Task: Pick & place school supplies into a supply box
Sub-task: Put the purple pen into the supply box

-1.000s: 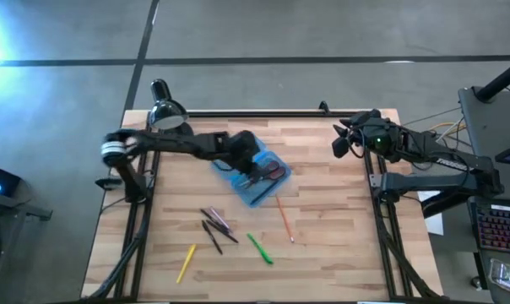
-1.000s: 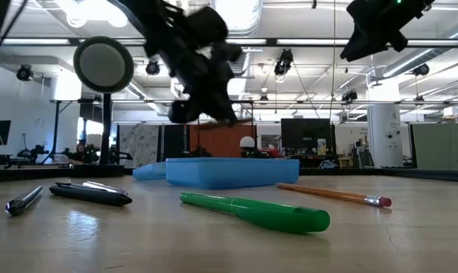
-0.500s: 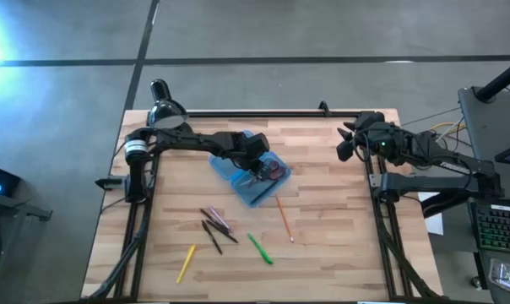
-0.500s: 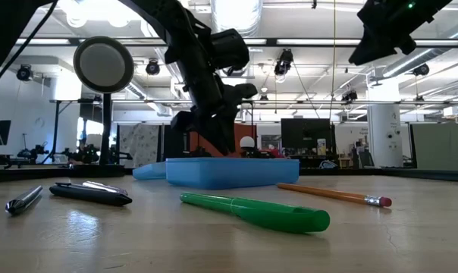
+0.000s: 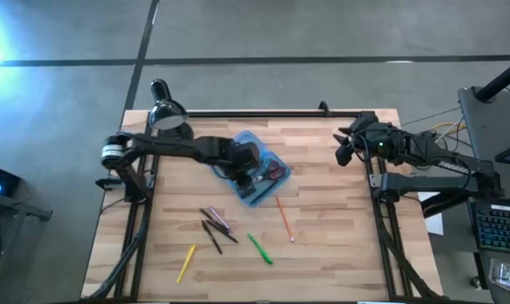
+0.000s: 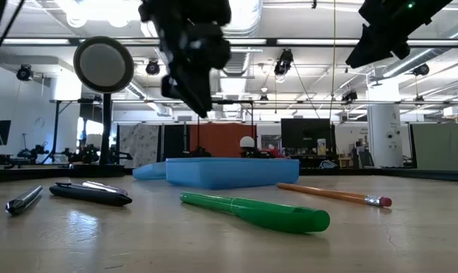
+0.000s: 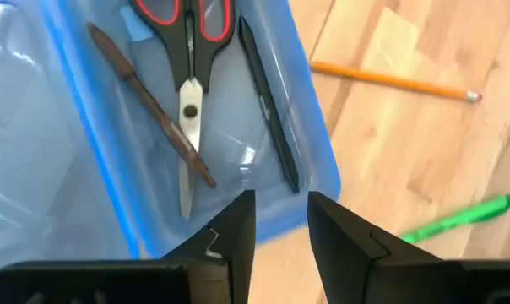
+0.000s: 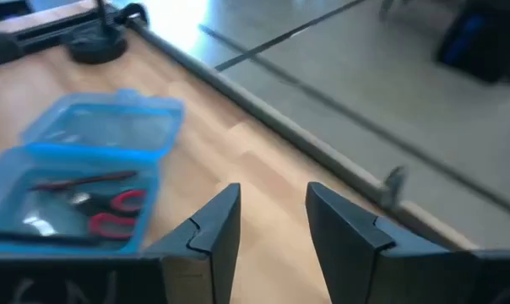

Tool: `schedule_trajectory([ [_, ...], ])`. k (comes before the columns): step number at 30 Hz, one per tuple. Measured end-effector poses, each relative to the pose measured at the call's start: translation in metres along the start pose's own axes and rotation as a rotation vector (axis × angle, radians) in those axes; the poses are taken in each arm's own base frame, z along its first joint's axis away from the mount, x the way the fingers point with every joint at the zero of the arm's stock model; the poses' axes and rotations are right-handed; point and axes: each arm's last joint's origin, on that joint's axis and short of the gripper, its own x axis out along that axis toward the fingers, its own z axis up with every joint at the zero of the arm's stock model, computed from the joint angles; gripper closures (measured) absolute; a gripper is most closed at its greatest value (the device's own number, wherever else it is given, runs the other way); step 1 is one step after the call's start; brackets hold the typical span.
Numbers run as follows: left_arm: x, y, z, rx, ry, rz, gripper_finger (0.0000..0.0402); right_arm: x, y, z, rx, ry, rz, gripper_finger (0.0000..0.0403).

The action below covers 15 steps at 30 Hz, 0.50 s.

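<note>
Three things lie in the blue pencil case point(image 5: 253, 176), scissors point(image 7: 187, 51) included, while the left gripper point(image 7: 280, 232) hovers above, fingers open and empty; right gripper point(image 8: 272, 219) parted too.

Bright overhead lighting, glare at the high view's left edge, low-view arm motion-blurred.

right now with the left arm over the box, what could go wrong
The left gripper, fingers apart and empty, hangs just above the blue box; dropping lower could nudge the box or the scissors inside. The orange pencil lies close beside the box and could get swept away.
</note>
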Motion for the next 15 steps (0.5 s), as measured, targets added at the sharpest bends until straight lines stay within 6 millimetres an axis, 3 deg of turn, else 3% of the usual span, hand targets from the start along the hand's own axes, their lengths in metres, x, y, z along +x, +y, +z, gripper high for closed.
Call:
schedule_trajectory([
  [6, -0.021, -0.030, -0.057, 0.060, -0.003, -0.041, 0.0308, 0.018, 0.010, -0.003, -0.024, 0.098, 0.051, 0.0273],
  [11, -0.014, -0.053, -0.100, 0.201, 0.002, -0.039, 0.0308, 0.037, 0.020, -0.007, -0.097, 0.180, 0.048, 0.0273],
  [15, 0.003, -0.056, -0.131, 0.268, 0.091, -0.007, 0.0308, 0.045, 0.030, -0.011, -0.082, 0.220, 0.060, 0.0273],
])
